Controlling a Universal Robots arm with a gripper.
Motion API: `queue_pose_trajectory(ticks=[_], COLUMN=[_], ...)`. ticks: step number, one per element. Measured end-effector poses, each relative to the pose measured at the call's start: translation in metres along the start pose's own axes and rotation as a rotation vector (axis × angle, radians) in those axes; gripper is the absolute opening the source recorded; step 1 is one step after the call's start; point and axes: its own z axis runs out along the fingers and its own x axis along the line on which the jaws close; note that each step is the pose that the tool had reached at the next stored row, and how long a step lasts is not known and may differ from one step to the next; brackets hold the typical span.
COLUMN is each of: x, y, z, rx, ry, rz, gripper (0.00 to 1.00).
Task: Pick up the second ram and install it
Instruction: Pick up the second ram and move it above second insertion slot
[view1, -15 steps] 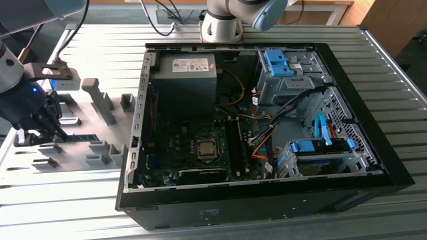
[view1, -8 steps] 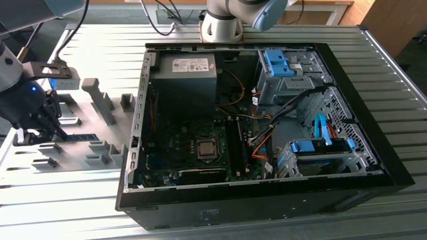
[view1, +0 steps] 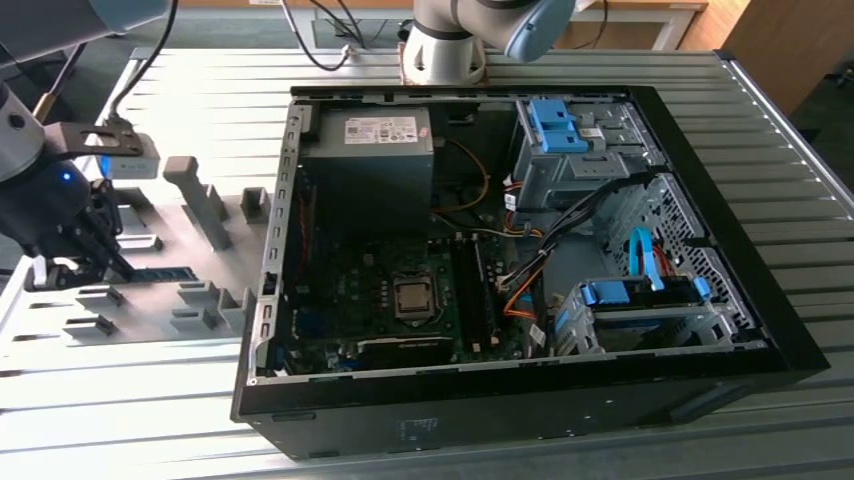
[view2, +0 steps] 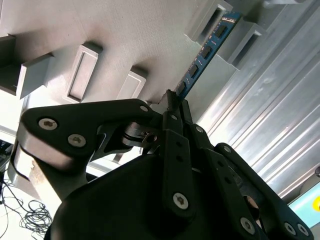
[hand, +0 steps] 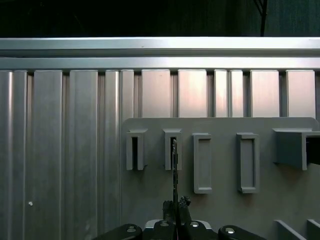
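While jaws clamp the second ram (hand: 174, 165), edge-on in the first wrist view, the second wrist view shows its chips (view2: 206, 51).

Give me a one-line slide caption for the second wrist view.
Gripper closed on one end of the second ram, held above grey holder blocks.

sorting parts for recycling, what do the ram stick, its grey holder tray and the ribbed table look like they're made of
The second ram: a circuit board by the look, matte dark blue-green with small black chips. The holder tray: probably plastic, given the matte pale grey surface and blocky raised pockets. The table: likely aluminium, being silvery and ribbed with soft reflections.
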Motion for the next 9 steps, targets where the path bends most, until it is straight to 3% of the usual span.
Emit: queue_pose_trajectory(ticks=[9], x=[-0.0001], y=[0.0], z=[-0.0049], rx=[0.0001], ry=[0.0007], rz=[0.0], gripper=[0.14])
